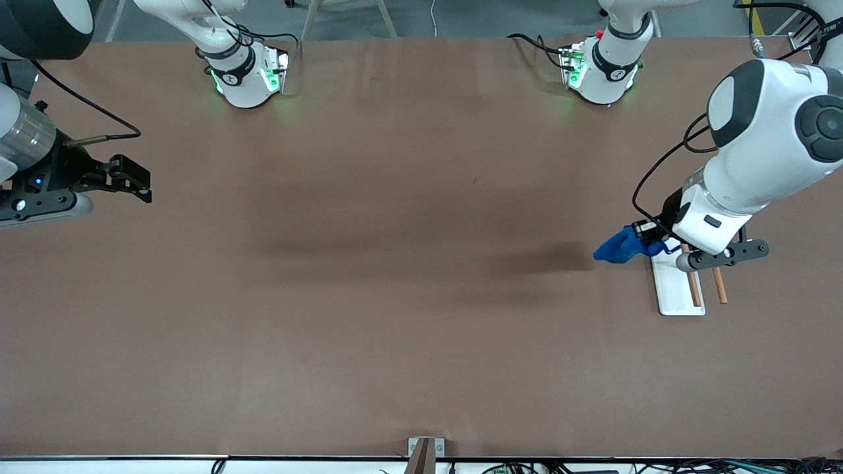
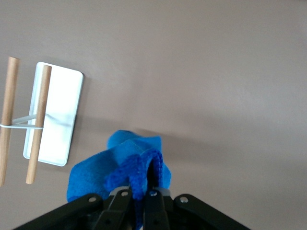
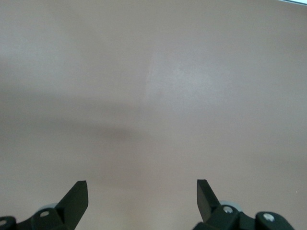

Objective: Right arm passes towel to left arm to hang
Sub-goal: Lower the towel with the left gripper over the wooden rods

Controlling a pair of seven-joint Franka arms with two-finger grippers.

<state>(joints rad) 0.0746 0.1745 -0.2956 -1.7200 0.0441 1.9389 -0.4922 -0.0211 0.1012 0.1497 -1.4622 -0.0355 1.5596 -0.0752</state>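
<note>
My left gripper (image 2: 139, 201) is clamped tight on the towel (image 2: 120, 167), bunched up and held in the air just beside the white rack tray (image 1: 675, 289) with its two wooden rods (image 2: 38, 124). My right gripper (image 3: 142, 199) waits with fingers spread wide, holding nothing, over the brown table (image 1: 395, 296) at its own end.

Even overhead light, soft shadows.

One towel (image 2: 120, 165), one rack (image 2: 55, 115), two grippers

Wide brown table (image 1: 395, 296) — evenly lit — with grey floor (image 1: 461, 16) above it.
</note>
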